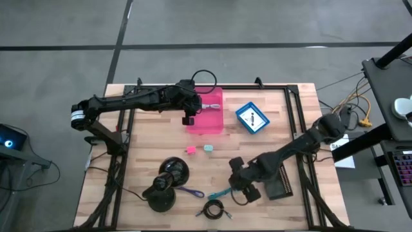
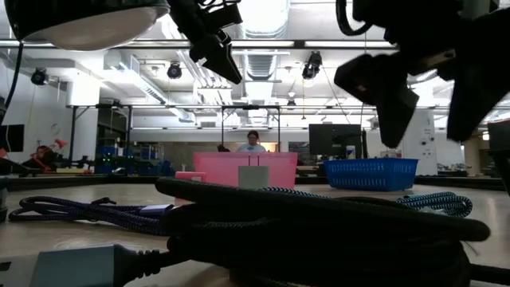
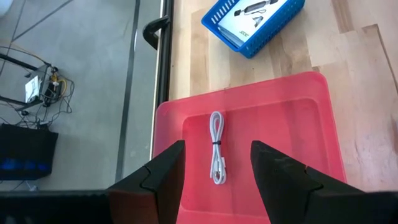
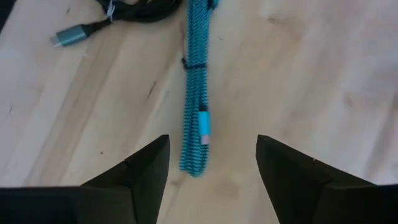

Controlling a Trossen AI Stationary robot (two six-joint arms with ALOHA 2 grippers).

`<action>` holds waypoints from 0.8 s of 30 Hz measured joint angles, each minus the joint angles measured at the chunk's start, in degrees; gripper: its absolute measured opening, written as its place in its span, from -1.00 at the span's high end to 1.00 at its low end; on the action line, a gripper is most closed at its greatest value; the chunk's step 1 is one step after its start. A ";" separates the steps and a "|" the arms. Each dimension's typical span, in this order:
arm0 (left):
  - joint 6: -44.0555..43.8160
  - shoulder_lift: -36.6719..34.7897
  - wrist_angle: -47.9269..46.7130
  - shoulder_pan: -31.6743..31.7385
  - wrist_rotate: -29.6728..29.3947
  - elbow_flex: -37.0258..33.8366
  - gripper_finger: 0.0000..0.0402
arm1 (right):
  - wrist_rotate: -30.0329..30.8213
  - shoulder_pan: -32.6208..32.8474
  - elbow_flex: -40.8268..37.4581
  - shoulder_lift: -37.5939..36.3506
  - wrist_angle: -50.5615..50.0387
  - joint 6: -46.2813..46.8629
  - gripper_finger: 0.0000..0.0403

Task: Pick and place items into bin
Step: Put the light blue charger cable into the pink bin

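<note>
My left gripper (image 3: 217,144) (image 1: 188,118) is open and hangs over the pink bin (image 3: 323,124) (image 1: 205,111). A white coiled cable (image 3: 216,146) lies on the bin's floor between and below its fingers. My right gripper (image 4: 212,138) (image 1: 237,183) is open above the teal braided cable (image 4: 194,106) (image 1: 219,191), which lies flat on the table; the fingers stand on either side of it without touching. A pink cube (image 1: 190,149) and a pale teal cube (image 1: 208,148) sit just on the near side of the bin. The purple cable (image 1: 190,191) and the black coiled cable (image 1: 214,208) lie near the table's near edge.
A large black object with two round parts (image 1: 167,180) stands left of the purple cable. A blue basket (image 1: 252,117) holding a card sits right of the bin. A black flat block (image 1: 281,182) lies under my right arm. A person (image 2: 253,142) is far behind the table.
</note>
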 joint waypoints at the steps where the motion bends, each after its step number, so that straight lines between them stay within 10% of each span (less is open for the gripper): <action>1: 0.00 0.00 0.00 0.00 -0.02 0.00 0.17 | 0.01 0.27 0.38 0.90 -0.04 0.48 -0.12; 24: 0.13 -0.04 0.03 0.00 -0.13 -0.22 0.17 | 0.64 1.32 0.92 7.90 -0.75 5.55 -0.08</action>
